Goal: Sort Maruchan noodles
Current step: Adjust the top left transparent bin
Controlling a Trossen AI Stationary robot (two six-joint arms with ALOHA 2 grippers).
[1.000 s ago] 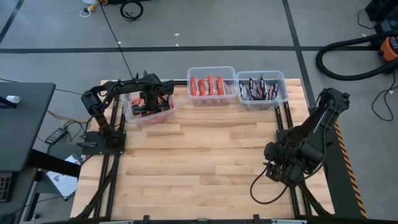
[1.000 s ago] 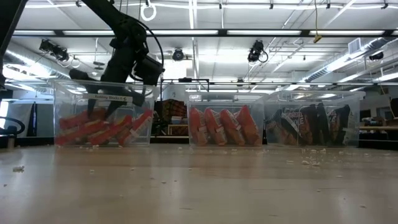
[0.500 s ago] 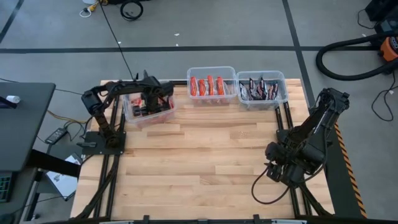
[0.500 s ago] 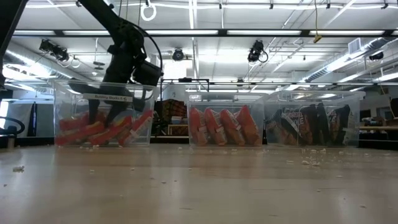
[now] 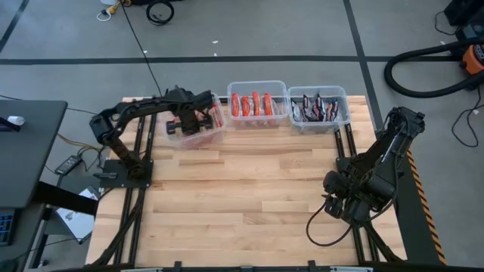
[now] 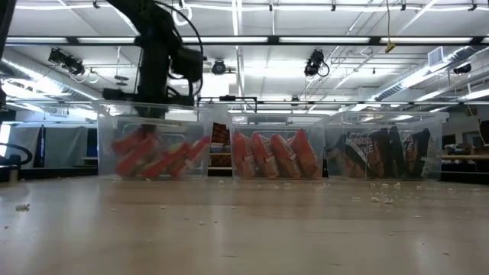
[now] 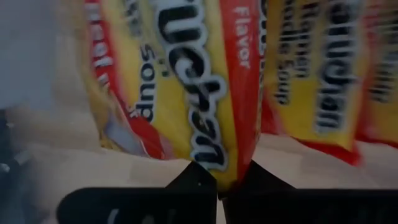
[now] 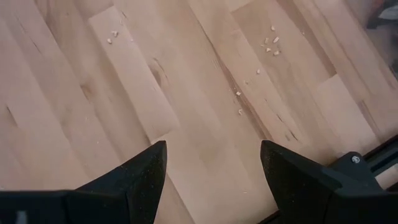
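Orange-yellow noodle packets (image 7: 205, 93) fill the leftmost clear bin (image 5: 198, 125) at the table's far edge. Left gripper (image 7: 217, 183) reaches into that bin, fingers pressed together on the lower edge of one orange-yellow packet. Middle bin (image 5: 257, 101) holds red-and-silver packets (image 6: 276, 156); right bin (image 5: 318, 107) holds dark packets (image 6: 382, 153). Right gripper (image 8: 213, 165) hangs over bare wood table (image 5: 249, 196) at the near right corner, fingers spread, holding nothing.

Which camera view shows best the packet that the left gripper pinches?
The left wrist view: the left gripper is shut on the yellow-and-red packet, print readable. The high and low views show only the arm in the left bin; the right wrist view shows nothing.
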